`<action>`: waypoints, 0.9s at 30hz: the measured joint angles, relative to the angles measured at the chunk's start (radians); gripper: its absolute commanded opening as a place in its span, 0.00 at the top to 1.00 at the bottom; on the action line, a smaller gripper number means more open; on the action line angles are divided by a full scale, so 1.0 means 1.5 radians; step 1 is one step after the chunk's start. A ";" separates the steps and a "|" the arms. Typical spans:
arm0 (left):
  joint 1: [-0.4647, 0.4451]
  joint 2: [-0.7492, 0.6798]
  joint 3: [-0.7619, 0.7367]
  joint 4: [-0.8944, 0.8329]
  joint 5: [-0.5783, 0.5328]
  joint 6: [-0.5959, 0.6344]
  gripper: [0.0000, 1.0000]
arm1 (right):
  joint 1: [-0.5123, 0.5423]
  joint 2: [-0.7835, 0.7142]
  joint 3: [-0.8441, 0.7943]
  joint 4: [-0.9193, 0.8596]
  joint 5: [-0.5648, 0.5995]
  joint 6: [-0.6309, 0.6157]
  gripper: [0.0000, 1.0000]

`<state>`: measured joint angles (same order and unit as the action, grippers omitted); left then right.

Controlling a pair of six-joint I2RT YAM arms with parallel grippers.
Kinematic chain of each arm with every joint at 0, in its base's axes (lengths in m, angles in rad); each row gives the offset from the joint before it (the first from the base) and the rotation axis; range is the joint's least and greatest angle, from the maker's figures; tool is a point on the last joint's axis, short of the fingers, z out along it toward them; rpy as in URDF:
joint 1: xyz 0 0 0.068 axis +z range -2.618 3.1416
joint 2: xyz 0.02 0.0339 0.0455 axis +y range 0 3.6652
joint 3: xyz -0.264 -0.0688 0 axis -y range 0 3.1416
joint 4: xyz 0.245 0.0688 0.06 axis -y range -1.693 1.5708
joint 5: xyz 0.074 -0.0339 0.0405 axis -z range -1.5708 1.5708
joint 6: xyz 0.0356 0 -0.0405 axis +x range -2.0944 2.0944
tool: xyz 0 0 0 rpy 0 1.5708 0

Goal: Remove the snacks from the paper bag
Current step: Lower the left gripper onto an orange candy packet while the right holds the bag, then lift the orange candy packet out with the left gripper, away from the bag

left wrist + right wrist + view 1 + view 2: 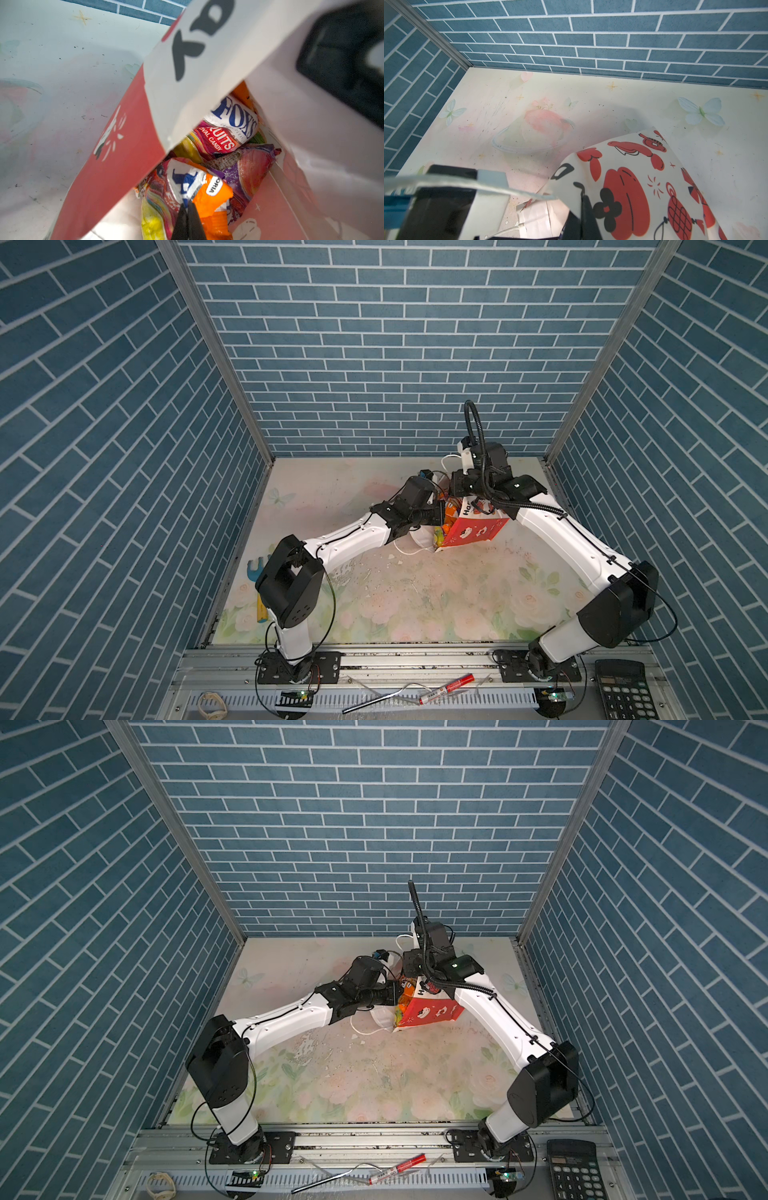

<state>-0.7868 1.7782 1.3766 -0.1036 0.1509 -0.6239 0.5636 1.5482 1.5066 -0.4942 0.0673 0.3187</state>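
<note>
The paper bag (pixel 473 533) (pixel 432 1013) lies tilted at the back of the table, its mouth facing left. Inside it are the snacks: a Fox's fruits candy bag (pixel 228 126), a purple packet (pixel 249 172), a yellow packet (pixel 153 224) and an orange and white Fox's bag (pixel 212 195). My left gripper (pixel 188 207) (pixel 436 514) reaches into the mouth and is shut on the edge of the orange and white Fox's bag. My right gripper (pixel 582 199) (pixel 461 489) is shut on the rim of the bag's white printed face (pixel 633 187), holding it up.
A white cord handle (pixel 405 549) trails on the table by the bag's mouth. A blue and yellow tool (pixel 259 572) lies at the table's left edge. On the front rail sit a red marker (pixel 446 688), a calculator (pixel 623 689) and a loop of band (pixel 212 703).
</note>
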 measured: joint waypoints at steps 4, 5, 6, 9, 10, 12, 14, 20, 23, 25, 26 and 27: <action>0.000 -0.010 0.000 -0.010 -0.006 0.009 1.00 | 0.000 0.000 0.000 0.000 0.000 0.001 1.00; 0.000 -0.015 0.000 -0.013 -0.008 0.011 1.00 | 0.000 0.000 0.000 0.001 0.001 0.001 1.00; 0.000 -0.022 0.000 -0.018 -0.010 0.014 1.00 | 0.000 0.000 0.000 0.001 0.001 0.002 1.00; 0.000 -0.045 0.000 -0.035 -0.017 0.024 1.00 | 0.000 0.000 0.000 0.001 0.002 0.007 1.00; 0.000 -0.053 0.000 -0.039 -0.019 0.026 1.00 | 0.000 0.000 0.000 0.001 0.003 0.009 1.00; 0.000 -0.071 0.000 -0.045 -0.025 0.033 1.00 | 0.000 -0.001 -0.001 0.001 0.005 0.011 1.00; 0.000 -0.090 -0.001 -0.049 -0.036 0.041 1.00 | 0.000 -0.002 -0.002 0.002 0.005 0.012 1.00; 0.003 -0.137 -0.003 -0.058 -0.063 0.060 1.00 | -0.001 -0.003 -0.002 0.002 0.006 0.011 1.00; 0.006 -0.158 -0.013 -0.059 -0.068 0.066 1.00 | -0.001 -0.003 -0.003 0.004 0.007 0.012 1.00; 0.009 -0.172 -0.020 -0.061 -0.071 0.069 1.00 | -0.001 -0.003 -0.004 0.005 0.008 0.012 1.00; 0.012 -0.179 -0.023 -0.063 -0.070 0.071 1.00 | -0.001 -0.004 -0.005 0.007 0.008 0.011 1.00; 0.016 -0.185 -0.025 -0.065 -0.070 0.073 1.00 | -0.001 -0.005 -0.007 0.008 0.009 0.012 1.00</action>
<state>-0.7635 1.5005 1.3384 -0.2016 0.0463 -0.5148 0.5629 1.5410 1.4963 -0.4820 0.0814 0.3363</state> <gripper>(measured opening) 0.045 0.048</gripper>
